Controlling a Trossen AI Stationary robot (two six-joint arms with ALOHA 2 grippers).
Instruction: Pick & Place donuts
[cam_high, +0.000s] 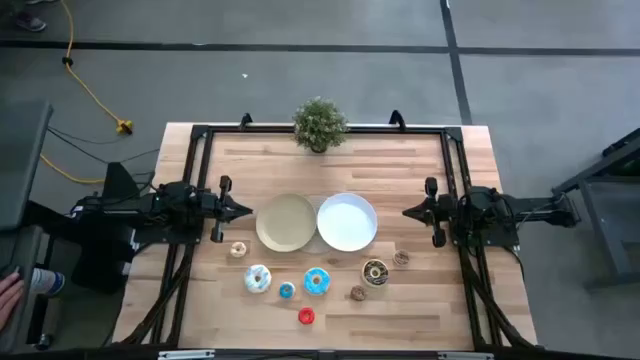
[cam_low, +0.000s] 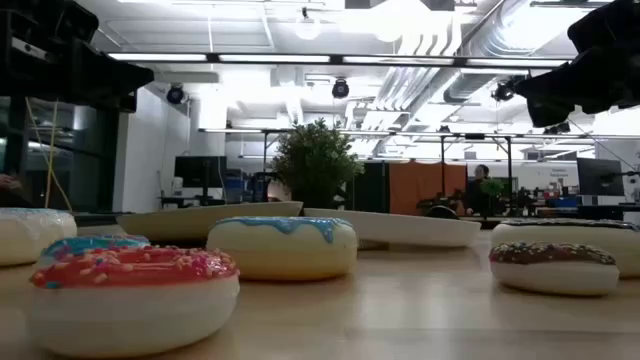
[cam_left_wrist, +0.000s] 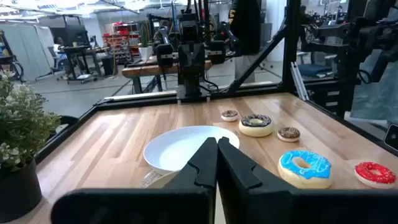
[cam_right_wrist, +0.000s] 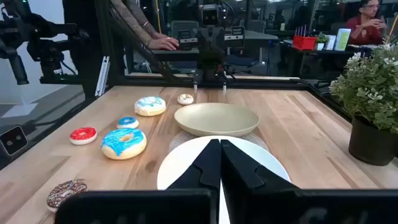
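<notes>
Several donuts lie flat on the wooden table's near half. Among them are a white sprinkled one (cam_high: 257, 279), a large blue one (cam_high: 317, 281), a small blue one (cam_high: 287, 290), a small red one (cam_high: 306, 316) and a dark brown one (cam_high: 375, 271). Behind them a beige plate (cam_high: 286, 222) and a white plate (cam_high: 347, 221) sit side by side. My left gripper (cam_high: 248, 211) hovers shut to the left of the beige plate. My right gripper (cam_high: 405, 211) hovers shut to the right of the white plate. Both point level toward the plates and hold nothing.
A small potted plant (cam_high: 319, 124) stands at the middle of the table's far edge. A black frame (cam_high: 200, 131) runs along the far, left and right edges. A person's hand (cam_high: 8, 297) shows beyond the left edge.
</notes>
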